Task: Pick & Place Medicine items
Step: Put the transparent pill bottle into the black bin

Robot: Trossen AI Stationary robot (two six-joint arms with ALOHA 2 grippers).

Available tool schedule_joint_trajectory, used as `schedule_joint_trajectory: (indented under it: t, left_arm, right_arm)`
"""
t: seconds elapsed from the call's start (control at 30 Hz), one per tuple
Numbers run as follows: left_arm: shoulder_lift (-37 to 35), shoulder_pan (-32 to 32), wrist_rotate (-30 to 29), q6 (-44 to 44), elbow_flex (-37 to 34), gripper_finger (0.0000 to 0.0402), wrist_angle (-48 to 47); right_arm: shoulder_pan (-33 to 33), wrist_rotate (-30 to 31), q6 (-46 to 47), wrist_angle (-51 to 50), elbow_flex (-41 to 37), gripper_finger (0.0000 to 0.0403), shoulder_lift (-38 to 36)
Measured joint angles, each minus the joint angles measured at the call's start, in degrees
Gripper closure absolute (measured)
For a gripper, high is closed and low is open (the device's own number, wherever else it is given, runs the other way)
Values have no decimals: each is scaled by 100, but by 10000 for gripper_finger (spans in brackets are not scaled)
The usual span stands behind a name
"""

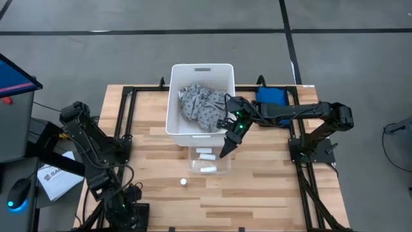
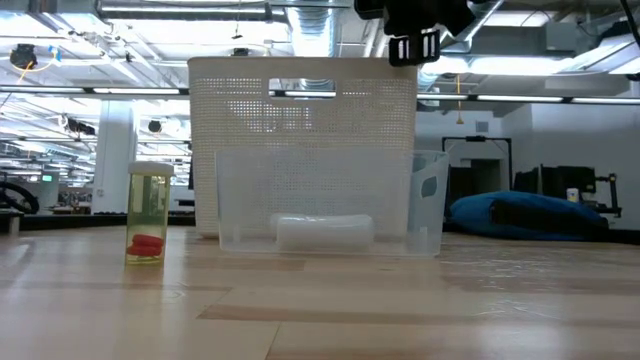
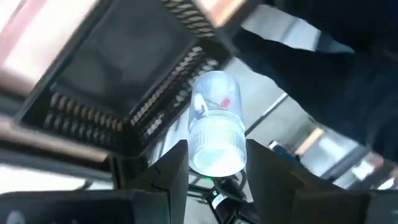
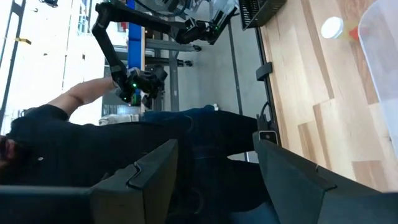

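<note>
Three white cylinders lie in a clear tub in front of the white bin; one cylinder shows in the low view. A small white-capped bottle stands upright on the wood. My right gripper hangs open, high over the tub's right side. My left gripper sits at the near left corner, shut on another clear white-capped bottle. My left gripper has the bottle by its white cap, pinched between the two fingers, one on either side. The bottle lies along the fingers, cap toward the wrist, and its clear body sticks out beyond them. Only the wrist view shows this.
Grey patterned cloth fills the white bin. A blue pouch lies at the far right. Black frame rails run along both sides. A person is beyond the near edge. Bare wood lies near the tub.
</note>
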Motion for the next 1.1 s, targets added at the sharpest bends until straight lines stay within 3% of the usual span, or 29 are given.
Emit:
schedule_joint_trajectory:
  t: [0.23,0.5,1.1]
  left_arm:
    - [34,2,112,-1174,-106,274,-351]
    - [34,2,360,-1815,-509,274,-234]
    - [34,3,670,-1940,-1193,274,93]
  right_arm:
    - [-10,-9,-245,-116,0,183,-2]
    - [-125,-147,-535,-421,0,183,-2]
    - [-263,-261,-655,-514,0,183,-2]
